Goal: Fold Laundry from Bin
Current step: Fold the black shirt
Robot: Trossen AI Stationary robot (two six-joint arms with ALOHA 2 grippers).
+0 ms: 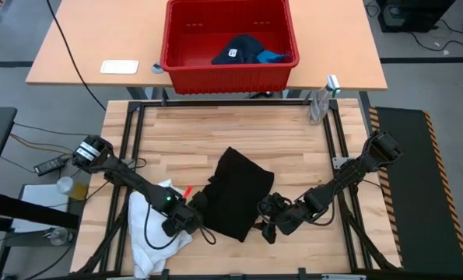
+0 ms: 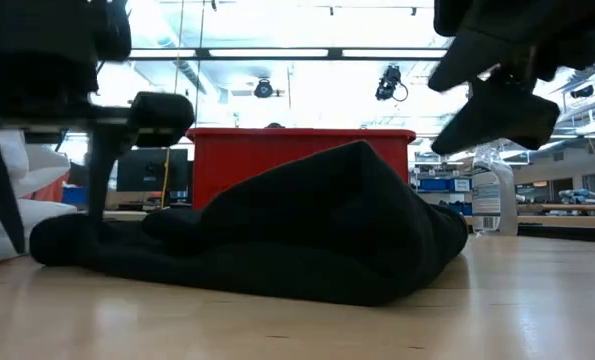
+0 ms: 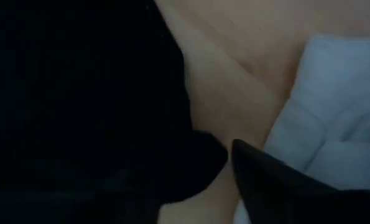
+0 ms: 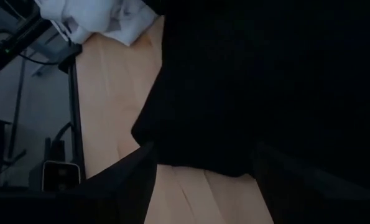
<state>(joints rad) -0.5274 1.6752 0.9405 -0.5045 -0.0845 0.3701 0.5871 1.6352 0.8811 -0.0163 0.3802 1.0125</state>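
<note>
A black garment [image 1: 235,190] lies crumpled in the middle of the wooden table, humped up in the low view [image 2: 327,220]. Beside its near left corner a white garment [image 1: 149,225] lies in a heap. My left gripper [image 1: 192,220] points down at that corner, open, one finger [image 3: 278,186] between the black cloth and the white one. My right gripper [image 1: 268,225] is open at the near right edge, its two fingers [image 4: 135,180] in the air above the cloth's edge [image 4: 197,162]. The red bin [image 1: 229,39] stands on the far table with a navy garment [image 1: 237,50] and a blue one [image 1: 271,56] inside. My left gripper stands astride the black garment's near left corner [image 2: 67,240], fingers pointing down; I cannot tell whether they touch the cloth. My right gripper comes slanting down from the near right with its fingers above the garment's edge, not touching it.
A spray bottle [image 1: 320,105] stands at the table's far right corner. A small red thing [image 1: 187,190] lies just left of the black garment. A white flat object [image 1: 119,67] lies on the far table left of the bin. Bare wood lies far left and far right.
</note>
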